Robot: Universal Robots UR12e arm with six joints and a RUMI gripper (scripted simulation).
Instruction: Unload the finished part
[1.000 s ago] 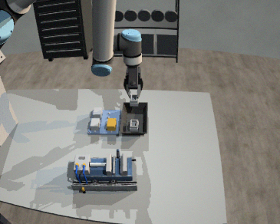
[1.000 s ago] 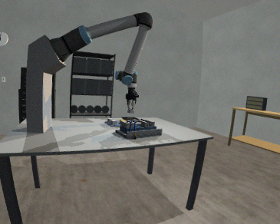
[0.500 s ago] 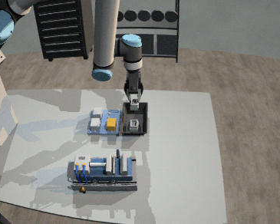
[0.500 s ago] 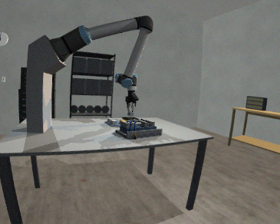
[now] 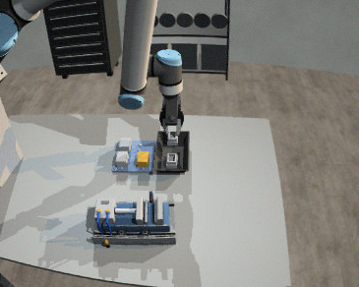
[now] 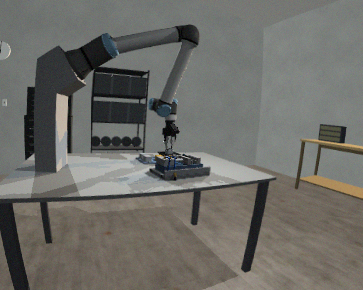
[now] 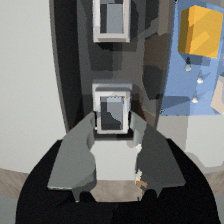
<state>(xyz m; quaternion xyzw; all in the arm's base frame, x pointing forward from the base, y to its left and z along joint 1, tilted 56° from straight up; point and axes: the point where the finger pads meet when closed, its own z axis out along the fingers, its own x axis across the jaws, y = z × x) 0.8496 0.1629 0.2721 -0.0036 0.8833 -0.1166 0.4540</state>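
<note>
Just above the middle of the top view, the dark two-jaw gripper (image 5: 171, 132) hangs over the far end of the black rectangular outfeed tray (image 5: 186, 153), its jaws clamped on the pale grey finished block with a dark pocket on top (image 5: 172, 139). In the wrist view that held block (image 7: 112, 109) sits at mid-frame between the two grey fingers, pocket facing the camera, with the tray's dark floor (image 7: 75, 75) behind it. A second pale grey pocketed block (image 7: 111, 20) lies in the tray at the top edge of that view; from above it (image 5: 171, 159) shows in the tray's near half, apart from the held one.

Left of the tray, touching its side, a blue flat fixture plate (image 5: 150, 147) carries two white square blocks (image 5: 122, 157) and one yellow block (image 5: 143, 157). Below the middle of the top view stands the blue and grey machine vise (image 5: 136, 212), its jaws with nothing between them. All rest on a pale grey table top (image 5: 234, 197).

No brand, label or writing can be read on any part; a round wall clock (image 6: 0, 50) at the upper left of the exterior view is too small to read.
</note>
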